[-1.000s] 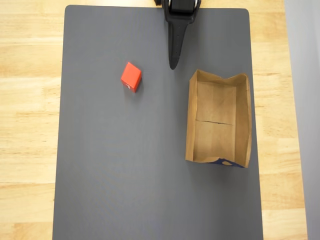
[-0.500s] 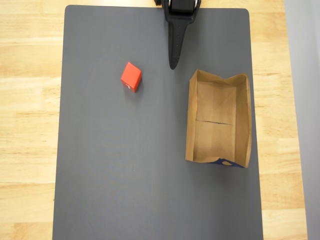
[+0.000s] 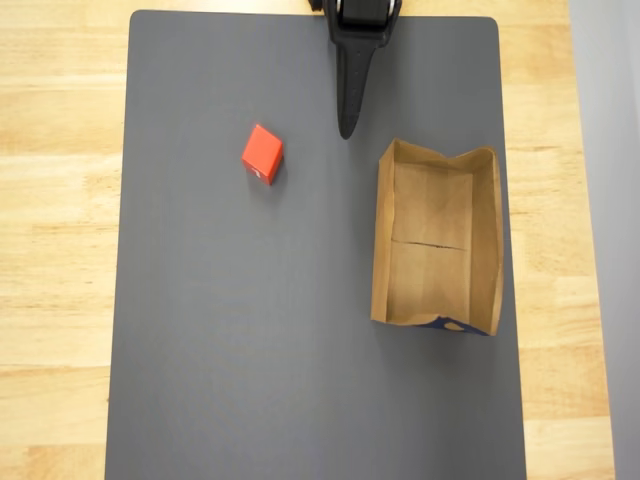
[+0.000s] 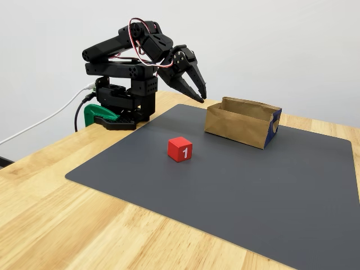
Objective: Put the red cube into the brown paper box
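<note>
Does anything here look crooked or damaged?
Only small things: the brown paper box has one end wall dented inward, near the tool, and the red cube sits turned at an angle on the gray mat. Nothing spilled.

matt grey mat (image 3: pixel 300 350) on grained wood table (image 3: pixel 60 250); creased kraft paper box (image 4: pixel 239 125); smooth red cube (image 4: pixel 180 149).

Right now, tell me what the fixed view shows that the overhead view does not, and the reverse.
Fixed view alone: the arm's folded body and base, a white "1" on the red cube, and the gripper raised above the mat with its fingers closed. Overhead view alone: the brown paper box is empty, with a crease across its floor. Both: the cube sits on the grey mat, apart from the box and the gripper.
</note>
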